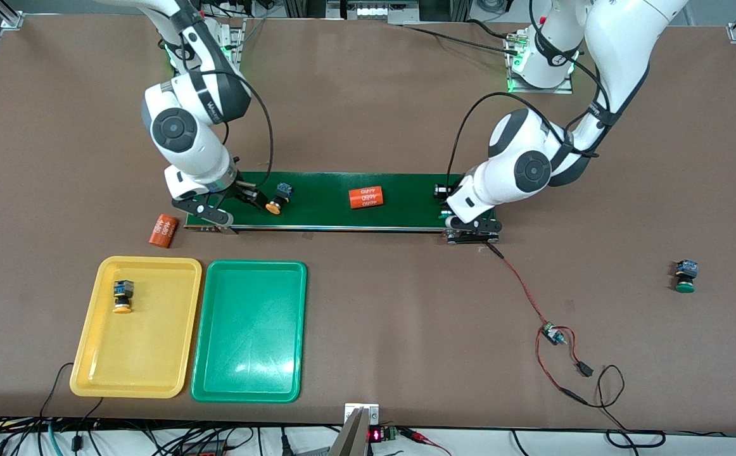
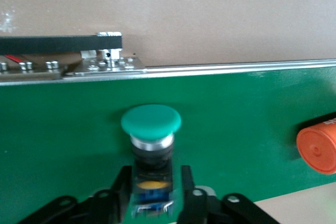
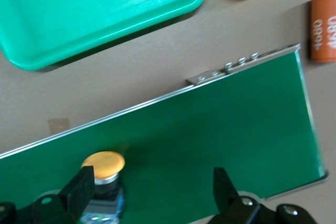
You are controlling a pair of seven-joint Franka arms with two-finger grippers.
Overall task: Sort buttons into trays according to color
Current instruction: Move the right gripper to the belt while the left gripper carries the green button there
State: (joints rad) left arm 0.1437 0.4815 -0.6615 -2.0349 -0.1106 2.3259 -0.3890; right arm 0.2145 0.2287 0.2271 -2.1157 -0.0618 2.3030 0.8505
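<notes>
Left gripper: you're low over the conveyor belt at its left-arm end; fingers flank a green-capped button, but whether they're gripping it I cannot tell; that button is hidden under your arm in the front view.
Right gripper: spread wide at the belt's right-arm end; it's above an orange-capped button; nothing held.
Yellow tray: second orange button near its belt-side edge.
Green tray: just beside it.
Loose green button: on the table, toward the left arm's end.
Orange cylinders: one mid-belt; one off the belt's corner.
</notes>
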